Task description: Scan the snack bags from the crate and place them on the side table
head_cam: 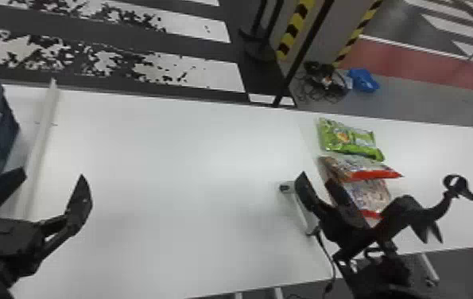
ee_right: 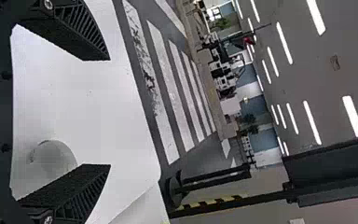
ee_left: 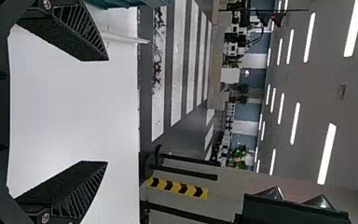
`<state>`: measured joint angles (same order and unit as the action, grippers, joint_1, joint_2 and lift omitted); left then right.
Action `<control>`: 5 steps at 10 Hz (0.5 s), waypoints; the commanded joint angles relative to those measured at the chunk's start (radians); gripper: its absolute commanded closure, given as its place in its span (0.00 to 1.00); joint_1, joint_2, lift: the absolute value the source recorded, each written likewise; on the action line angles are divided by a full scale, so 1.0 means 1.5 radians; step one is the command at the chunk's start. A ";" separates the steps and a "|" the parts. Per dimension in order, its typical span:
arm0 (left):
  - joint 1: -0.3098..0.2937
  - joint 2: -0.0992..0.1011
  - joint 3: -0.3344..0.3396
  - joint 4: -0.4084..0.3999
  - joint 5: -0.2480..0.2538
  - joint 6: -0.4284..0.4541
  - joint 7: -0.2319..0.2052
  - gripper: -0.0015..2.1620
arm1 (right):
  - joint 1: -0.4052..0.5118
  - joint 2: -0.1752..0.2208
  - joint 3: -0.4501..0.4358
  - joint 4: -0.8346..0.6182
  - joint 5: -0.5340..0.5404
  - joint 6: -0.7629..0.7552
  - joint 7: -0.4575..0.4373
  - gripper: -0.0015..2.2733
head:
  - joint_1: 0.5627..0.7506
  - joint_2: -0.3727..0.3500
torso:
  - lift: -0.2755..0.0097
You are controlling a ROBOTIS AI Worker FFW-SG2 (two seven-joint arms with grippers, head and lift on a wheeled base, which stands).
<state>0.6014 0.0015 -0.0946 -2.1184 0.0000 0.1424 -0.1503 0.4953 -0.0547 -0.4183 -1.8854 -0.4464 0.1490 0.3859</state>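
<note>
Hanging over the white table (head_cam: 175, 159), left claw (head_cam: 52, 174) and right claw (head_cam: 316, 177) (a matched pair) gape wide around air.

green bag (head_cam: 346, 137), two patterned bags (head_cam: 350, 167), on side table (head_cam: 438, 159)

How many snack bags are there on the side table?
3: the green bag farthest away, the middle bag, and the nearest bag, partly behind the right gripper. Others may be hidden.
</note>
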 commanded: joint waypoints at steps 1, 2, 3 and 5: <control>0.002 -0.003 -0.004 0.001 0.000 -0.003 0.001 0.04 | 0.021 0.006 0.060 0.009 0.039 -0.083 -0.008 0.03 | 0.70 0.05 | 0.64; 0.003 -0.003 -0.005 0.005 0.000 -0.007 0.002 0.04 | 0.031 0.011 0.086 0.012 0.056 -0.124 -0.020 0.02 | 0.70 0.09 | 0.64; 0.003 -0.003 -0.005 0.013 -0.002 -0.020 0.003 0.04 | 0.039 0.017 0.107 0.016 0.078 -0.171 -0.031 0.02 | 0.70 0.13 | 0.64; 0.008 -0.003 -0.005 0.022 -0.004 -0.040 0.003 0.04 | 0.060 0.029 0.147 0.020 0.105 -0.278 -0.040 0.03 | 0.70 0.17 | 0.64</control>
<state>0.6110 0.0015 -0.1028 -2.0873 -0.0045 0.0898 -0.1456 0.5743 -0.0169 -0.2176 -1.8577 -0.2994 -0.2134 0.3238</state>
